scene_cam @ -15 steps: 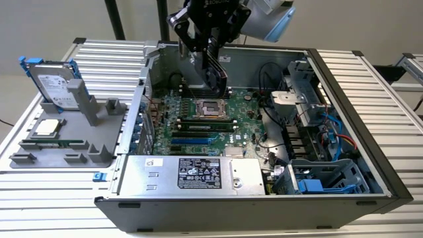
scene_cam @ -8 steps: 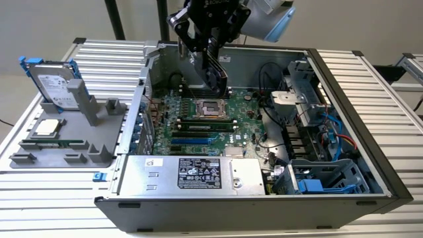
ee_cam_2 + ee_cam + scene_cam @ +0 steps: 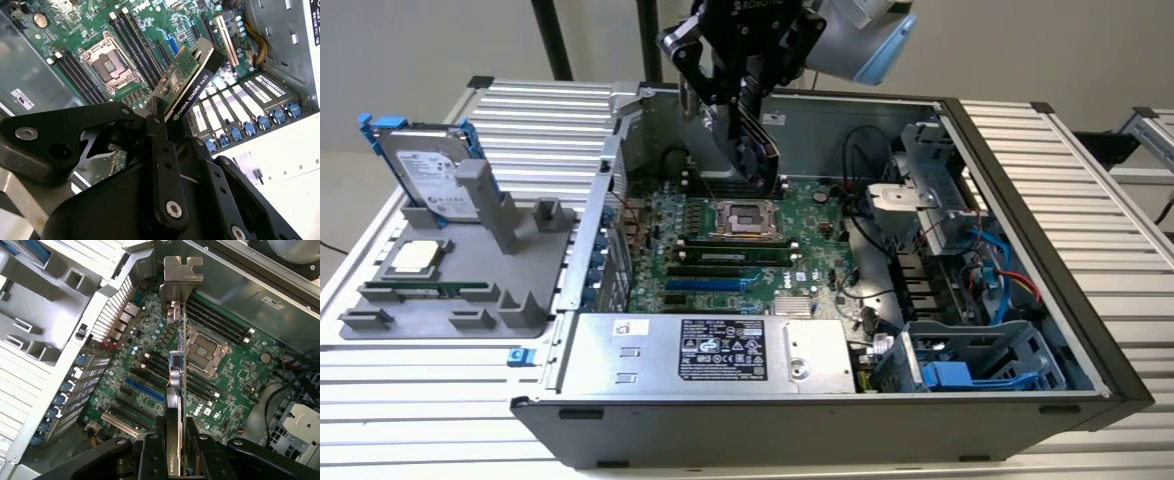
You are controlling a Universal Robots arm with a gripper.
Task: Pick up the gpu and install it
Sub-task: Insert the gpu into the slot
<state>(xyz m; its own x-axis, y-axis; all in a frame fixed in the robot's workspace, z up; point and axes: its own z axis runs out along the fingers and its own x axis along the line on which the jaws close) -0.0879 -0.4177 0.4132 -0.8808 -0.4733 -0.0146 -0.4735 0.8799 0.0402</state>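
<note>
The gpu [image 3: 755, 140] hangs on edge above the motherboard [image 3: 720, 265] inside the open computer case, toward its far side. My gripper [image 3: 742, 100] is shut on the card's upper part. In the second wrist view the gpu [image 3: 192, 87] shows its black shroud and green board, pinched between my black fingers [image 3: 156, 131]. In the first wrist view the card is edge-on: its silver end bracket [image 3: 182, 277] points to the top of the picture, and the gripper [image 3: 175, 437] clamps the other end. The blue and black expansion slots [image 3: 145, 390] lie below it.
A grey fixture [image 3: 454, 275] on the exterior view's left holds a silver hard drive with a blue frame [image 3: 434, 170], a processor [image 3: 414, 257] and a thin memory stick [image 3: 434, 290]. The power supply [image 3: 707, 350], cables [image 3: 987, 270] and drive cage [image 3: 974, 360] crowd the case's near and right sides.
</note>
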